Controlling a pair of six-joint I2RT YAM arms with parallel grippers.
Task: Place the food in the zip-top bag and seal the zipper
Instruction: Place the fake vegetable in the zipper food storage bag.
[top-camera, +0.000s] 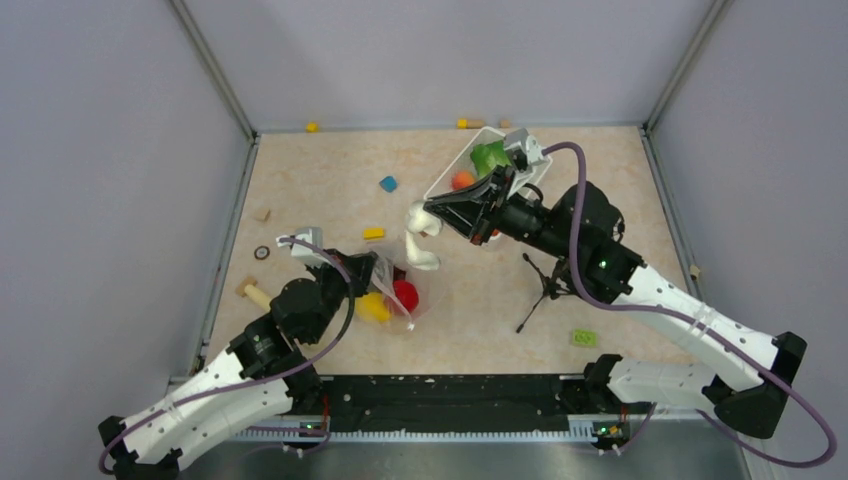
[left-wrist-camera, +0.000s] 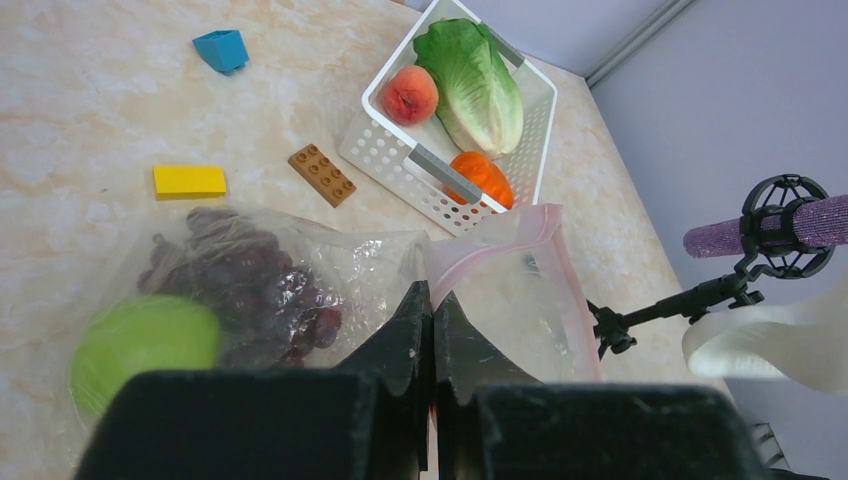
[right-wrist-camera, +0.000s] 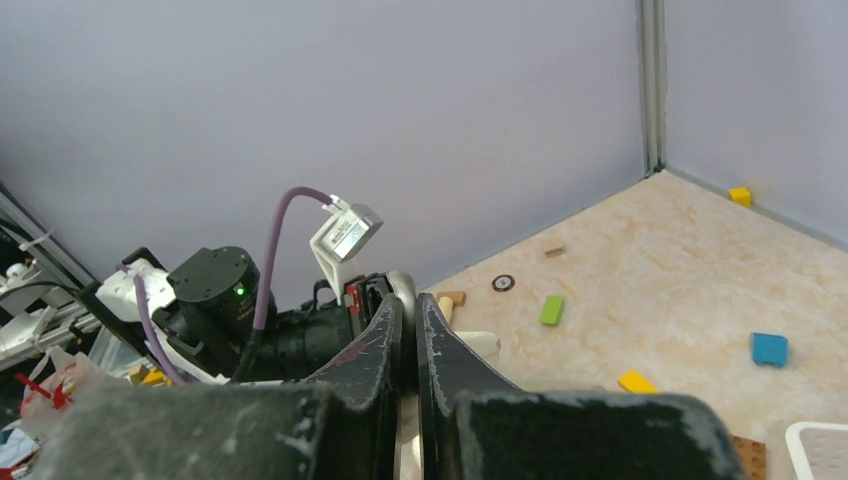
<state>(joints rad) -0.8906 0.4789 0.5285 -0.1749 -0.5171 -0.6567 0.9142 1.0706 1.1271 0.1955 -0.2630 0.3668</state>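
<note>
My left pincer (left-wrist-camera: 432, 300) is clenched on the zip-top bag (left-wrist-camera: 330, 265) at its mouth, my right pincer (top-camera: 432, 212) on a white floppy piece (top-camera: 421, 245).
My left wrist view shows grapes (left-wrist-camera: 250, 285) and lime (left-wrist-camera: 145, 340) inside the bag; overhead shows apple (top-camera: 404, 295) and lemon (top-camera: 373, 307) there. Lettuce (left-wrist-camera: 475, 80) lies in the basket (left-wrist-camera: 385, 155), and a microphone stand (left-wrist-camera: 700, 295) stands beside the bag.

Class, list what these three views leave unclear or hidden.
Top view: right arm covers part of the white basket.
Left wrist view: left pincer hides the zip-top bag's near side.
Right wrist view: right pincer hides most of the pale item it grips; its identity is unclear.
</note>
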